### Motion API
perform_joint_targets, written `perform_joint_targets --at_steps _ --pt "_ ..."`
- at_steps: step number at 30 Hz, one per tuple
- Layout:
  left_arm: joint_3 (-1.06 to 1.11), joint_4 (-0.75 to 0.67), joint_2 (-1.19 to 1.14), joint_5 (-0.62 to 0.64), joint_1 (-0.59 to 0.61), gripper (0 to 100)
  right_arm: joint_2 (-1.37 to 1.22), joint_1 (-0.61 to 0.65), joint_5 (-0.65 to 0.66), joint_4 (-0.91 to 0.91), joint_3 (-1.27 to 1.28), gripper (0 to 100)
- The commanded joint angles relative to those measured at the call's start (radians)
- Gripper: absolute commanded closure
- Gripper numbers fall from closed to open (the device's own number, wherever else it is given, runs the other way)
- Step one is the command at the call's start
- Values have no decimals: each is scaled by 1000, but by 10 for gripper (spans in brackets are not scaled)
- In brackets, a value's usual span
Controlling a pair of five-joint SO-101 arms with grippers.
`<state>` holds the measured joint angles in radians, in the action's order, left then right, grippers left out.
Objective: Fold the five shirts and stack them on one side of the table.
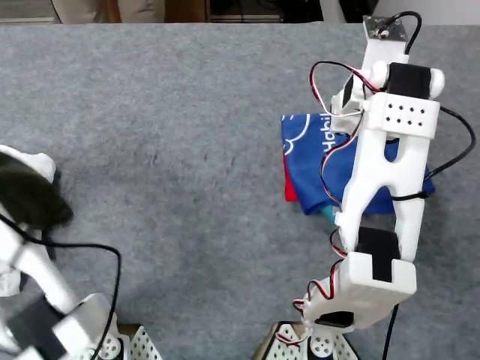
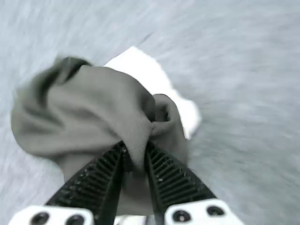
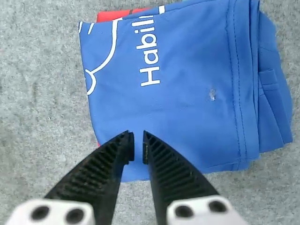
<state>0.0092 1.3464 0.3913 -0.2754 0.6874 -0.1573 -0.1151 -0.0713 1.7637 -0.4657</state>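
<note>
Grey shirt (image 2: 84,108) at nine o'clock, clamped bunched in left gripper (image 2: 135,150); risked slipping from so thin a pinch. Right gripper (image 3: 137,140) all but closed, empty, over blue shirt (image 3: 187,84) at three.

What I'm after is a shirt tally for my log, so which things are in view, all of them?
blue shirt: 1, blue with white print, folded, top of the pile on the right part of the table
red shirt: 1, red, under the blue shirt, with one edge showing
teal cloth: 1 edge, teal, peeking from under the blue shirt; cannot tell what it is
grey shirt: 1, dark grey, bunched, at the table's left edge
white shirt: 1, white, on the table beside the grey shirt
table: 1, grey cover
left gripper: 1, black, shut on the grey shirt
right gripper: 1, black, shut, empty, over the blue shirt's edge
</note>
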Motion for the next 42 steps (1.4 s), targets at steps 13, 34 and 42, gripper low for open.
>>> perform_joint_targets --at_steps 13,34,42 --pt "209 269 467 68 -1028 962 65 19 101 23 -4 943" --pt "663 112 469 141 -20 696 -268 542 115 -239 107 829" --pt "876 -34 469 64 100 696 -779 559 52 -196 -300 839"
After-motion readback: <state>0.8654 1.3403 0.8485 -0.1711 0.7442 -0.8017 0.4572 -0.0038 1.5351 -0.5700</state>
